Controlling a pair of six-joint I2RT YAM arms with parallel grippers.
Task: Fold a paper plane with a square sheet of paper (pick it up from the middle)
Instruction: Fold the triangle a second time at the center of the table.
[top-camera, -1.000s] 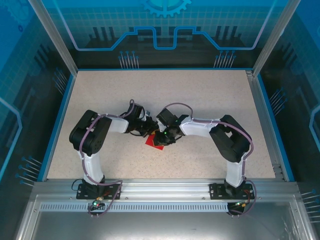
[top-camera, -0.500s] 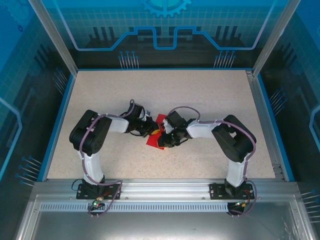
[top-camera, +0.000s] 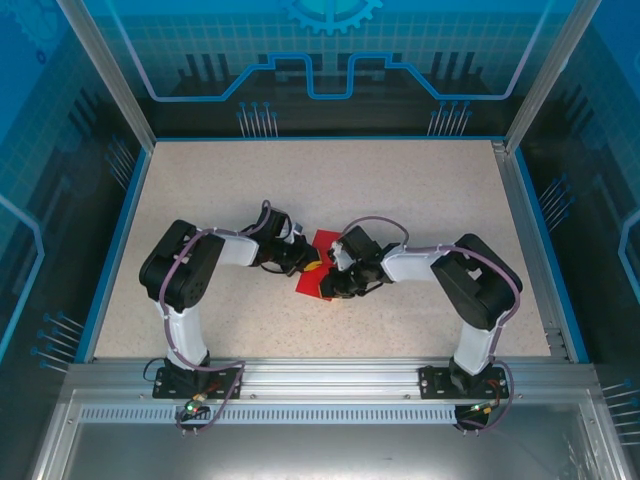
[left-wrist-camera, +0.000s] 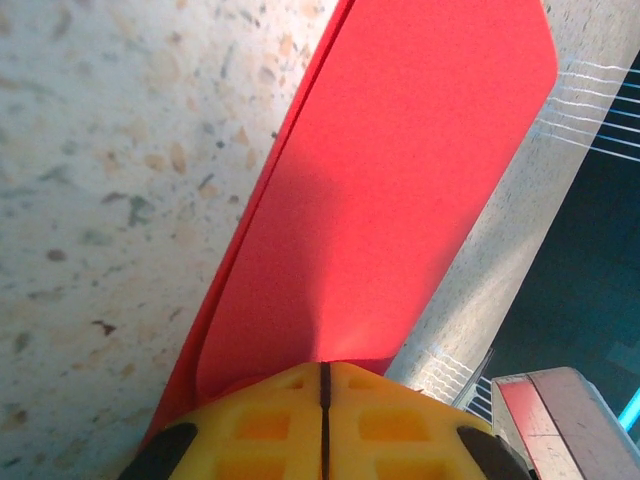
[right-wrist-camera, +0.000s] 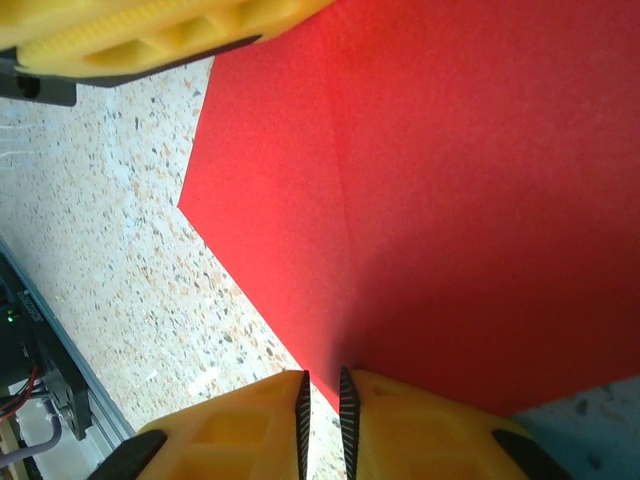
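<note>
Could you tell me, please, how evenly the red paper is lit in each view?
Left wrist: a soft shadow darkens the lower part of the red paper, the top brighter. Right wrist: unevenly lit, a dark shadow over the lower right part, crease sharp, no glare. Top external: too small to judge.

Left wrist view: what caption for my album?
Left yellow gripper pinching a folded bright red paper sheet over speckled table.

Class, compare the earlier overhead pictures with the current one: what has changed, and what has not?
The right arm swung outward to the right, sliding the right claw back across the red sheet of paper, so more red shows. The left claw stayed shut on the sheet, its arm unmoved.
</note>
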